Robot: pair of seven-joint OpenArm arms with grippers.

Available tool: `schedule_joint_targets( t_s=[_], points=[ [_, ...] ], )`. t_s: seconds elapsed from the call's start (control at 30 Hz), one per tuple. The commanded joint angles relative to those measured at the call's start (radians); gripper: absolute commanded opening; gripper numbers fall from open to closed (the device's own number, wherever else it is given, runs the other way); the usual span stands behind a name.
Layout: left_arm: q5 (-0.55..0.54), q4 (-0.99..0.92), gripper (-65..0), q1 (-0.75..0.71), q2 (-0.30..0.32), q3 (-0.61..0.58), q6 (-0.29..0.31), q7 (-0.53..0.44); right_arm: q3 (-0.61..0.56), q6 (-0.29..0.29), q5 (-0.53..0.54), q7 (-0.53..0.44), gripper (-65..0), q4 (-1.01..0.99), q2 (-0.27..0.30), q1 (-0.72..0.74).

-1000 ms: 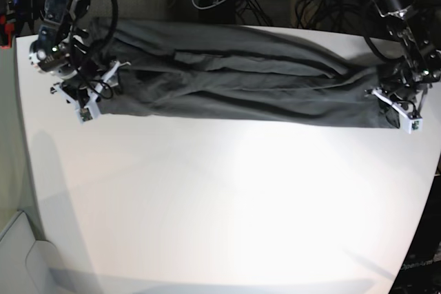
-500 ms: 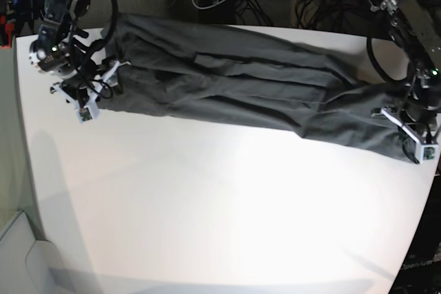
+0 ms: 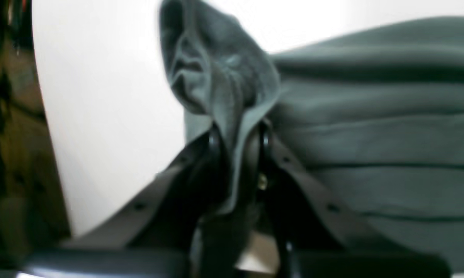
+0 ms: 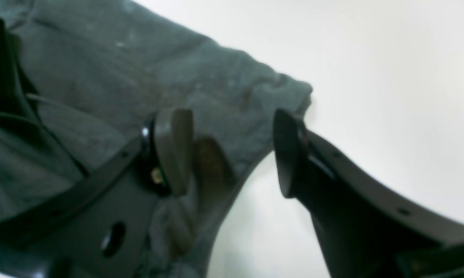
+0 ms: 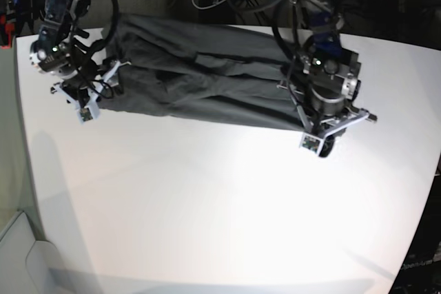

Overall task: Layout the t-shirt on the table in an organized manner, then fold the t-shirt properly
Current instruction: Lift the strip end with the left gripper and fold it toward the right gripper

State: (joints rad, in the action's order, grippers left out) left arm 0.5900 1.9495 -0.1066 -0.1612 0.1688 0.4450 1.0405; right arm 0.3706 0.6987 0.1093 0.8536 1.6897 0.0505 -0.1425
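Across the far half of the white counter [image 5: 207,204] lies the t-shirt [image 5: 207,77], a dark charcoal-grey band bunched into long lengthwise folds. In the base view it runs from the right arm at the left of the picture to the left arm nearer the middle right.

The left gripper [image 3: 237,139] has its fingers [image 3: 214,144] pressed nearly together on an edge of the t-shirt [image 3: 371,127]. The pinched cloth rises between them in a crumpled peak, and the rest spreads away in flat ridges over the counter [image 3: 108,96].

The right gripper [image 4: 232,152] has its fingers [image 4: 174,148] spread wide, clasping nothing. One finger sits over the cloth; the other is over bare counter [image 4: 390,77] just beside the hem. This corner of the t-shirt [image 4: 139,69] lies slack on the surface.

In the base view the right gripper [image 5: 89,98] sits at the shirt's left end, and the left gripper [image 5: 324,135] is at its right end.
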Motion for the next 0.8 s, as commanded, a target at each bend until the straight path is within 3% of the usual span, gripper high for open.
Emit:
schedule_joint_targets(
  t_s=[0.0,0.1,0.17,0.3,0.77],
  points=[
    [0.015,0.009,-64.7,0.0,0.004,-0.031,-0.024,-0.007,0.001,-0.001,0.011,-0.017,-31.0,0.016,0.007,0.01],
    [0.009,0.009,-64.7,-0.034,0.004,-0.116,-0.171,-0.009,0.005,-0.001,0.011,-0.017,-31.0,0.016,0.007,0.008],
    [-0.011,0.008,-64.6,-0.052,0.004,-0.173,-0.225,-0.009,0.005,-0.001,0.011,-0.017,-31.0,0.016,0.007,0.008],
    [-0.015,0.008,-64.6,-0.071,0.004,-0.245,-0.237,-0.009,0.005,-0.001,0.011,-0.017,-31.0,0.016,0.007,0.008],
    [-0.02,-0.054,-64.6,-0.083,0.004,-0.26,-0.239,-0.012,0.005,-0.001,0.011,-0.015,-31.0,0.016,0.007,0.008]
  ],
)
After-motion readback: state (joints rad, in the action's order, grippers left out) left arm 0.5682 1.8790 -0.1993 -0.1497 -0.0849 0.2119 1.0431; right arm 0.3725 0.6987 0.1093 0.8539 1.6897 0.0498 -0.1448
